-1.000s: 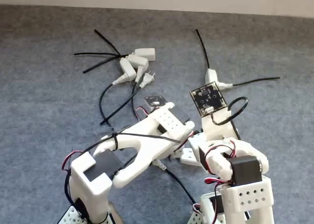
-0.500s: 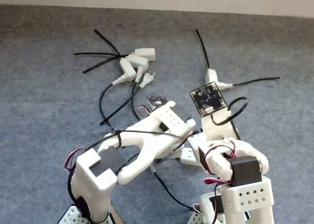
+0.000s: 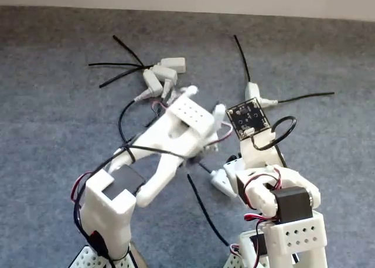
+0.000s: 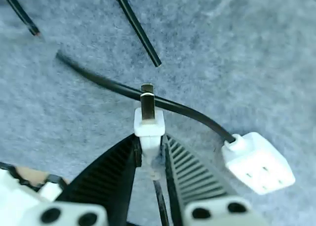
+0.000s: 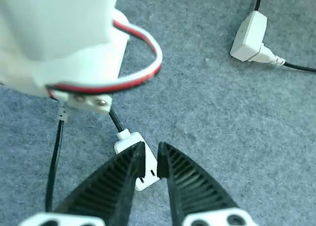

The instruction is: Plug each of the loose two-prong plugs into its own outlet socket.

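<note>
A two-prong plug [image 4: 149, 127] is being gripped tight by the left end effector [image 4: 149, 143]. The plug's long side is lined up with the end effector, and its prongs [image 4: 147, 100] are being pointed straight away from it. A black cord [image 4: 98, 80] is lying across the grey counter [image 4: 256, 48] under the prongs. A white outlet socket [image 4: 259, 162] is lying on the counter just beside the end effector, off to one side of where the prongs are pointing. So the plug is judged to need turning toward the socket before it can be pushed in. In the high view this arm is stretched out next to a bunch of white plugs and sockets [image 3: 164, 74], so it is the nearer arm. The right end effector [image 5: 150, 164] is being held low over a white cord end [image 5: 129, 141]. It is not gripping that piece.
</note>
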Robot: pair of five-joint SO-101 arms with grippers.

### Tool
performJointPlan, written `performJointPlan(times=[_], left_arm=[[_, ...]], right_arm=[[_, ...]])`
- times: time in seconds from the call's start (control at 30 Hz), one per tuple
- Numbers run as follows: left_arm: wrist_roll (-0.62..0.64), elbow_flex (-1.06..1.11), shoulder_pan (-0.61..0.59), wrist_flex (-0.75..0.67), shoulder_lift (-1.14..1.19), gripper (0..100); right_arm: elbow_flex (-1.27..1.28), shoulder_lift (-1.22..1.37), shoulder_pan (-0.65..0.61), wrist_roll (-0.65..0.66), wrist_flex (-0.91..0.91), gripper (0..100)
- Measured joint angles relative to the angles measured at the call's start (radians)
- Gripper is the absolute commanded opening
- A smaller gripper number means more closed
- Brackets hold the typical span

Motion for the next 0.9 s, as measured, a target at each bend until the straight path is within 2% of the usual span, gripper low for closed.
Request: performJointPlan(times=[0.13, 0.23, 0.33, 0.47, 0.6, 0.7, 0.8, 0.9], left_arm=[[-0.146, -0.083, -0.034, 0.08, -0.002, 1], [-0.262, -0.083, -0.058, 0.089, 0.0, 1], [-0.436, -0.018, -0.089, 0.091, 0.0, 1], [-0.79, 0.137, -0.163, 0.091, 0.0, 1], [-1.249, 0.293, -0.302, 0.091, 0.0, 1], [-1.537, 0.318, -0.419, 0.086, 0.0, 1], [-1.732, 0.318, -0.516, 0.032, 0.0, 1], [-1.861, 0.322, -0.568, -0.023, 0.0, 1]], right_arm=[[0.0, 0.0, 0.0, 0.0, 0.0, 5.1], [0.0, 0.0, 0.0, 0.0, 0.0, 5.1], [0.0, 0.0, 0.0, 0.0, -0.003, 5.1], [0.0, 0.0, 0.0, 0.0, -0.003, 5.1], [0.0, 0.0, 0.0, 0.0, -0.003, 5.1], [0.0, 0.0, 0.0, 0.0, -0.003, 5.1], [0.0, 0.0, 0.0, 0.0, -0.003, 5.1], [0.0, 0.0, 0.0, 0.0, -0.003, 5.1]])
